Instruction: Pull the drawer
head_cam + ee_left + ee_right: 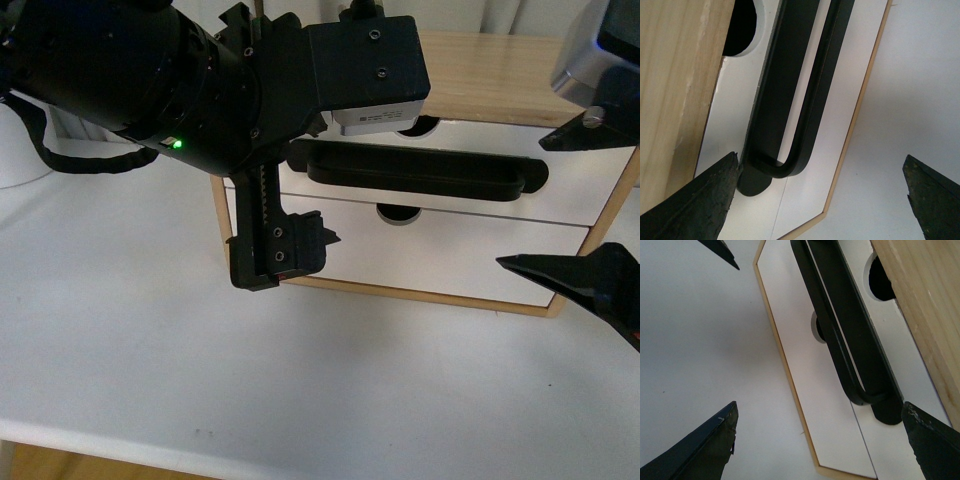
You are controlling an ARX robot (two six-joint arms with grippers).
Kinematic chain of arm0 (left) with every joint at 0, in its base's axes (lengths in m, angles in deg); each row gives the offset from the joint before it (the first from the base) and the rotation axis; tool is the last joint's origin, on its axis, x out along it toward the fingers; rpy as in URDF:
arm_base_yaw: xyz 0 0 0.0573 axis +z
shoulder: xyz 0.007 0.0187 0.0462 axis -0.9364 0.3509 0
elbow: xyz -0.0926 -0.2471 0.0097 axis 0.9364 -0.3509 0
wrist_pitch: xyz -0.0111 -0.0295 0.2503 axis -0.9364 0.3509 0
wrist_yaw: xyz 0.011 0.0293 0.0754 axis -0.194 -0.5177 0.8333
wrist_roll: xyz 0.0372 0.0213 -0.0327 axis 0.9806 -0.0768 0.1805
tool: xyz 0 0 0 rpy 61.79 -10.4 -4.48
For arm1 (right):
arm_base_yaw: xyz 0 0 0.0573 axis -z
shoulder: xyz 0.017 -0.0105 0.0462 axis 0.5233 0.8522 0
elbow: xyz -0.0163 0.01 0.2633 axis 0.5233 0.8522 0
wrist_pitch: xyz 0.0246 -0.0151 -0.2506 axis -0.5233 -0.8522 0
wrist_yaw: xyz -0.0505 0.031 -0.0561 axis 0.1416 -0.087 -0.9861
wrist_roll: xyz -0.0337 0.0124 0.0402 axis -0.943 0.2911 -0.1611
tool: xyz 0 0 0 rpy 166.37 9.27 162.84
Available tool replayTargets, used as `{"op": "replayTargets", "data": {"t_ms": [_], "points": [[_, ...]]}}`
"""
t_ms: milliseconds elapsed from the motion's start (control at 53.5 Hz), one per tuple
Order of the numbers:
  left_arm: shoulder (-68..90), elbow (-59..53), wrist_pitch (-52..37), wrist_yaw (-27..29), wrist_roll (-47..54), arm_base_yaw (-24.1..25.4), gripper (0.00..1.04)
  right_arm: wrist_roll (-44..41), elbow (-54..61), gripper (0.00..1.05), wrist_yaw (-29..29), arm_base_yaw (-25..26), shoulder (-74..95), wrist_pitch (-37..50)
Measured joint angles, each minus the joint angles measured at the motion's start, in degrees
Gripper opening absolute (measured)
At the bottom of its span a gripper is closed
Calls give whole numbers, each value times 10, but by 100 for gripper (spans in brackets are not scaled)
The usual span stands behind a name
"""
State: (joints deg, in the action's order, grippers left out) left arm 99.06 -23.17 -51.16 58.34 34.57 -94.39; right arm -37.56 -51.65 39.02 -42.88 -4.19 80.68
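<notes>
A: What was hidden or cut off?
B: Plenty. In the front view the left arm [130,70] covered the cabinet's [490,75] corner and the near end of the handle [420,175]. Its wrist block [370,70] cut off most of the notch [428,124] just above the handle. The right claw [520,205] was cropped by the frame edge, so only two finger tips showed.
A: Drawer?
B: The drawer [575,185], white front, sat in the cabinet's upper slot, right behind the handle. The plain lower front [450,255] was below the handle. The drawer wasn't out at all.
A: Left claw?
B: The left claw [820,157] was spread wide, with one end of the handle between its fingers and nothing gripped. One finger [700,200] sat on the wooden-top side of the handle, the other over the bench [920,75]. Contact with the wood: couldn't tell.
A: Right one?
B: Also wide apart. The handle's other end lay between its fingers [705,450], and neither finger was on the handle. It held nothing.
</notes>
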Motion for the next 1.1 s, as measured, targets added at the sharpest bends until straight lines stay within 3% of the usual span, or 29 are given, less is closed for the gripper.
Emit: {"op": "replayTargets", "data": {"t_ms": [486,1103], "points": [[39,33,38,1,8,-12,99,5,-24,96,-10,-23,82,77],[57,82,133,2,33,-16,99,24,-58,96,-18,-46,136,97]]}}
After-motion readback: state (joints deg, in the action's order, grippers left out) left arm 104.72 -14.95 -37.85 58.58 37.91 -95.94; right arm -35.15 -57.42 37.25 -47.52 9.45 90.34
